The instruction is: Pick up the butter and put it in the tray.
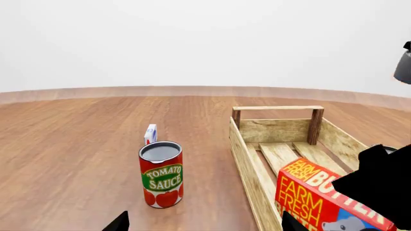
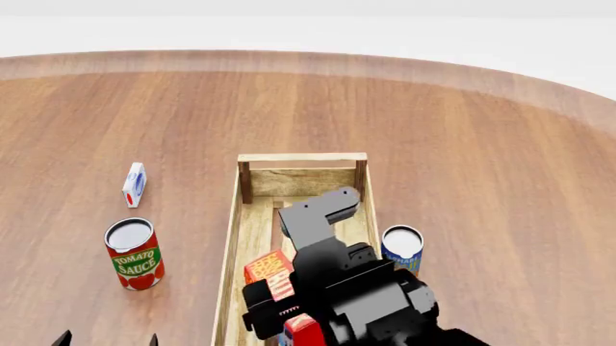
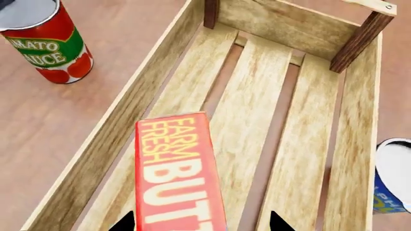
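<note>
- Red-orange butter (image 3: 176, 173) sits between the right gripper's (image 3: 202, 225) two dark fingertips, inside the tray (image 3: 128, 110); whether they press it is unclear.
- Pale slats lie under the carton.
- Beyond the tray wall stands a tomato sauce can (image 2: 134, 254), a small white-blue box (image 2: 135, 184) past it.
- Left gripper (image 1: 202, 224) spread, empty, low over the worktop (image 2: 481, 144).
- Blue can (image 2: 402, 249) outside the tray's other side.

Landmark: red tomato sauce can (image 2: 134, 254) with green label band and grey lid, upright on the brown wooden tabletop (image 2: 481, 144).
Small box: white box with blue and red marks (image 2: 135, 184), standing on edge just beyond the tomato sauce can, apart from it.
Second can: blue-labelled can with pale lid (image 2: 402, 247), upright, well to the right of the tomato sauce can.
</note>
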Robot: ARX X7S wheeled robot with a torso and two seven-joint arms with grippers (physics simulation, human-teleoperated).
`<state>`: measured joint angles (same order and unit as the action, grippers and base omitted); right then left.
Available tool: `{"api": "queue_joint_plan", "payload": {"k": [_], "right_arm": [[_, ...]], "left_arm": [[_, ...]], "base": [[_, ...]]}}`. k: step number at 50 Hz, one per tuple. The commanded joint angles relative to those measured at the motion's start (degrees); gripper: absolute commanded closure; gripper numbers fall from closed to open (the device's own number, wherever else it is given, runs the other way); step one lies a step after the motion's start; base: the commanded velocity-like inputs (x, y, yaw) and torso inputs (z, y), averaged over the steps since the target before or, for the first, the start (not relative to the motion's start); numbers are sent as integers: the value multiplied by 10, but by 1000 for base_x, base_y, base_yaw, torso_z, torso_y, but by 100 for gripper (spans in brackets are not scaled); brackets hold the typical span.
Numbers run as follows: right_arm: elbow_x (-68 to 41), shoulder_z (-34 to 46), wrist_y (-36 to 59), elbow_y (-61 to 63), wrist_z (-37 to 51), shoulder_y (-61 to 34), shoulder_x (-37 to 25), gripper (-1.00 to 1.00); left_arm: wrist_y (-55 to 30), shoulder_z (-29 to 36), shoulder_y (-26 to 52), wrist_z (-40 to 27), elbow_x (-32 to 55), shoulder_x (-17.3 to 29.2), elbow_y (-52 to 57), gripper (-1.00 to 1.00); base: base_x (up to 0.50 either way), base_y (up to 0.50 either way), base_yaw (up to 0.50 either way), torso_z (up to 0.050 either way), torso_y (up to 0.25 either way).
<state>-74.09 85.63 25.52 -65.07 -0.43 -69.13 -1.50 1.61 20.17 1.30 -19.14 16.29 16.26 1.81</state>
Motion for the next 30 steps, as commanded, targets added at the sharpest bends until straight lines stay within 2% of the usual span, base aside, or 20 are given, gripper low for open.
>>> {"api": "queue_joint_plan", "payload": {"k": [1, 6, 18, 20, 22, 23, 25, 26, 30], "right_arm": [[-51, -20, 65, 213, 105, -73, -104, -100], [-75, -39, 83, 316, 165, -92, -159, -100], [-83, -52, 82, 355, 184, -99, -183, -100], [-93, -67, 63, 416, 190, -88, -212, -100], [-73, -84, 11, 496, 245, -66, -251, -100], [-37, -93, -39, 555, 309, -40, -283, -100], [-16, -94, -62, 579, 328, -27, -297, -100], [25, -104, -132, 644, 360, 19, -339, -100], [89, -125, -259, 754, 396, 108, -416, -100]], "left_arm": [[2, 1, 2, -1, 3, 0, -4, -100], [5, 2, 2, -1, 3, 0, -7, -100], [5, 4, 7, -1, 4, 1, -12, -100], [6, 4, 7, -1, 5, 2, -11, -100], [5, 1, 7, -1, 8, 3, -9, -100], [4, 0, 7, -2, 9, 4, -7, -100], [5, 0, 7, -3, 10, 4, -7, -100], [3, -2, 1, -8, 9, 7, 5, -100], [4, -1, -19, -19, 2, 17, 47, -100]], "base": [[0, 0, 0, 0, 0], [0, 0, 0, 0, 0], [0, 0, 0, 0, 0], [0, 0, 0, 0, 0], [0, 0, 0, 0, 0], [0, 0, 0, 0, 0], [0, 0, 0, 0, 0], [0, 0, 0, 0, 0], [0, 0, 0, 0, 0]]}}
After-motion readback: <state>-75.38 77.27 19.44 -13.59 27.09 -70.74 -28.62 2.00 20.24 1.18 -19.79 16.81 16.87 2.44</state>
